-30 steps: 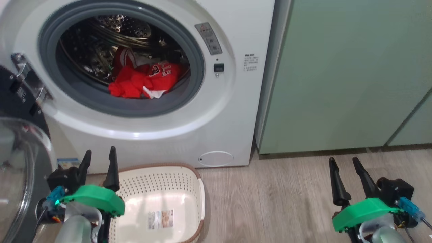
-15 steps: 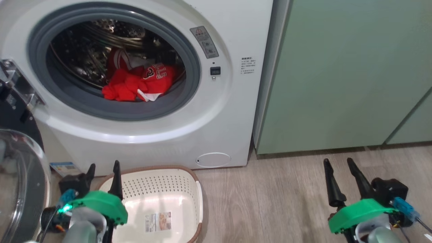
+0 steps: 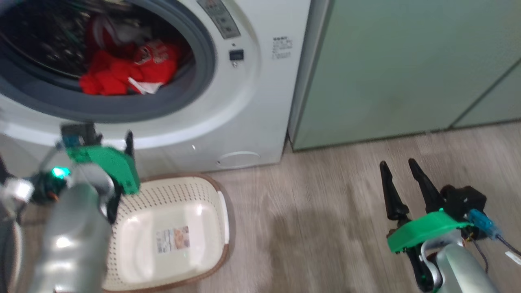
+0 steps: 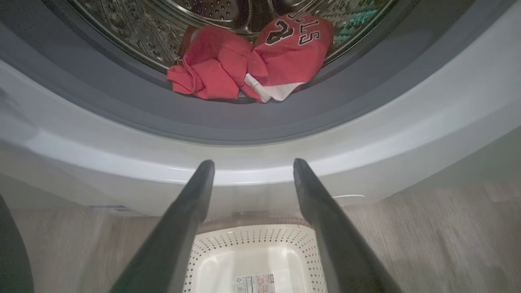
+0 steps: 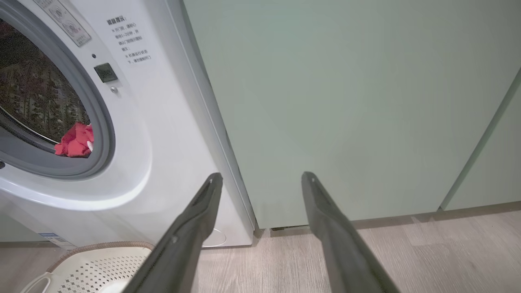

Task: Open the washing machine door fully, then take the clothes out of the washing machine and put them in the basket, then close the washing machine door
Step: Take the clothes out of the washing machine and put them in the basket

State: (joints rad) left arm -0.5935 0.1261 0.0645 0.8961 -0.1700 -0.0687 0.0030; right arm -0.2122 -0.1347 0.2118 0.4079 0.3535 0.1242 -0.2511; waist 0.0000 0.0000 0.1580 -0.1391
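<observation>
From the head view, the washing machine (image 3: pixel 244 101) sits at 10 o'clock with its drum mouth open. The red clothes (image 3: pixel 122 69) lie heaped at the bottom of the drum (image 3: pixel 36 44), against the grey gasket (image 3: pixel 49 101). The basket (image 3: pixel 191 195) stands on the floor (image 3: pixel 325 211) at 7 o'clock, just in front of the machine's base. Your left pincer (image 3: pixel 105 136) is blurred at 9 o'clock, above the basket's far left corner and in front of the machine's lower rim. Your right pincer (image 3: pixel 397 165) hovers over bare floor at 4 o'clock, released, with nothing between its fingers. Pale green cabinet doors (image 3: pixel 386 61) stand at 1 o'clock.

From the left wrist view, the left pincer (image 4: pixel 253 162) is spread apart and holds nothing. Its tips point at the white rim below the gasket. The clothes (image 4: pixel 252 61) sit at 12 o'clock inside the drum, well beyond the tips. The basket (image 4: pixel 252 240) shows at 6 o'clock between the fingers.

From the right wrist view, the right pincer (image 5: pixel 261 176) is also spread and holds nothing, and it faces the cabinet doors (image 5: pixel 346 101). The washing machine (image 5: pixel 163 122) is at 10 o'clock, with a patch of the clothes (image 5: pixel 75 140) visible at 9 o'clock. The basket (image 5: pixel 101 246) rim is at 7 o'clock.
</observation>
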